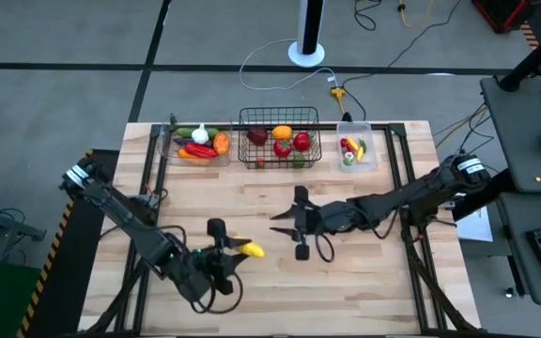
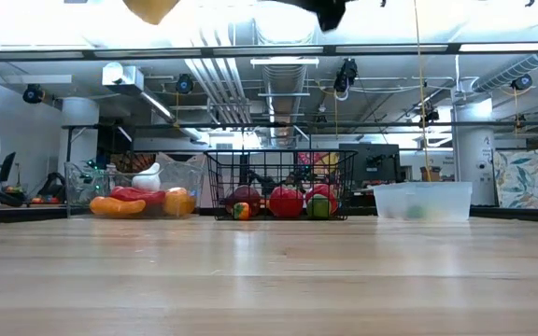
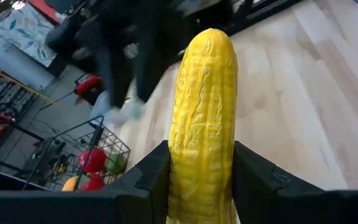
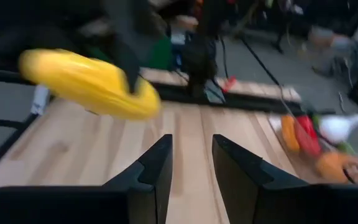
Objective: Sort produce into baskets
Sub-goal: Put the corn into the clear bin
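The left gripper (image 1: 231, 250) clamps a yellow corn cob (image 1: 249, 249) between its fingers (image 3: 153, 180), holding it above the wooden table (image 1: 364, 291) toward the front left. The right gripper (image 1: 289, 225) hangs near the table's middle, close by the corn, its fingers (image 4: 148, 174) narrowly apart and holding nothing. Along the far edge sit the wide clear bin (image 1: 172, 150), the black wire basket (image 1: 279, 117) and the smaller clear bin (image 1: 369, 155), each holding produce.

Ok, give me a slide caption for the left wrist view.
Left gripper holds a yellow corn above the table, wire basket beyond.
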{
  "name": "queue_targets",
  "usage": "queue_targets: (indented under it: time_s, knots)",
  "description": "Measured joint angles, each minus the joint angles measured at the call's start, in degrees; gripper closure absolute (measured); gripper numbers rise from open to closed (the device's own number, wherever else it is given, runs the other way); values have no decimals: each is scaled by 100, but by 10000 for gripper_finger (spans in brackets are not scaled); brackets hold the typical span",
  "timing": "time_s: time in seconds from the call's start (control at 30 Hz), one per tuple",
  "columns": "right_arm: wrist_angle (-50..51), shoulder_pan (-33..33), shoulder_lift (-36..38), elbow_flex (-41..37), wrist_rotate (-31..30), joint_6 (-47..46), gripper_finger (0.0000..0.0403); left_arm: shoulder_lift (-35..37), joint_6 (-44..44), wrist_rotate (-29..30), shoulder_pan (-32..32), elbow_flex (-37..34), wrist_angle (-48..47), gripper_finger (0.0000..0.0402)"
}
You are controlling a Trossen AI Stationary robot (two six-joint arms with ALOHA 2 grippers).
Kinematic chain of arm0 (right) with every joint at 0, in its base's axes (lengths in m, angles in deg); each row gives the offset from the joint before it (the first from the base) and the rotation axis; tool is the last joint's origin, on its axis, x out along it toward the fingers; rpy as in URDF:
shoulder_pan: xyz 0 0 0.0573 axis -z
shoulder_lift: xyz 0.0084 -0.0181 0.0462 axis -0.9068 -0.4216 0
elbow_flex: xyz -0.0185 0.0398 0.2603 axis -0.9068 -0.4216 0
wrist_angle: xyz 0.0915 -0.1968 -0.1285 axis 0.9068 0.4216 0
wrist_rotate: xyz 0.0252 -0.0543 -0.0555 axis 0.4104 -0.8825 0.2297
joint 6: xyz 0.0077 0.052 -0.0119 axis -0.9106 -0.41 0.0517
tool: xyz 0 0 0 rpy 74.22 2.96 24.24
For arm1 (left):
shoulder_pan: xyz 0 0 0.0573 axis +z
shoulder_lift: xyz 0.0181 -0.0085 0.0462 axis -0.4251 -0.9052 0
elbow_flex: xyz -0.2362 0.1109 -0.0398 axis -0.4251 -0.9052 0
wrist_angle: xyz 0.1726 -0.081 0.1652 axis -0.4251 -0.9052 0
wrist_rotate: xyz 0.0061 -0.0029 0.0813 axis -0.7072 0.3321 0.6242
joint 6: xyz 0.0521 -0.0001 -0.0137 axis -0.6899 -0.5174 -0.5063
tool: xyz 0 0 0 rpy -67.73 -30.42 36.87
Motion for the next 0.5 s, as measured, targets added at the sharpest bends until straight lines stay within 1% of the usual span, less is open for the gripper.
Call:
queue_targets:
  time_s: [0.07,0.13,0.2,0.3,0.37,0.43,0.5]
  knots:
    - [-284,-111,0,-45,2,188,300,101,-7,0,41,-120,99,286]
    - [-577,-201,-32,-94,4,346,304,216,-124,-6,59,-351,494,286]
    - [-739,-275,-39,-128,4,468,308,364,-385,-130,75,-670,1262,286]
    - [-978,-356,-39,-139,2,613,313,528,-926,-512,112,-1265,2833,286]
    - [-1172,-402,-39,-145,2,690,314,588,-1192,-602,125,-1594,3723,286]
    - [-1483,-431,-46,-147,62,748,314,697,-1315,-601,125,-1856,4300,286]
    - [-1774,-431,-44,-147,424,788,311,778,-1343,-601,131,-2084,4710,286]
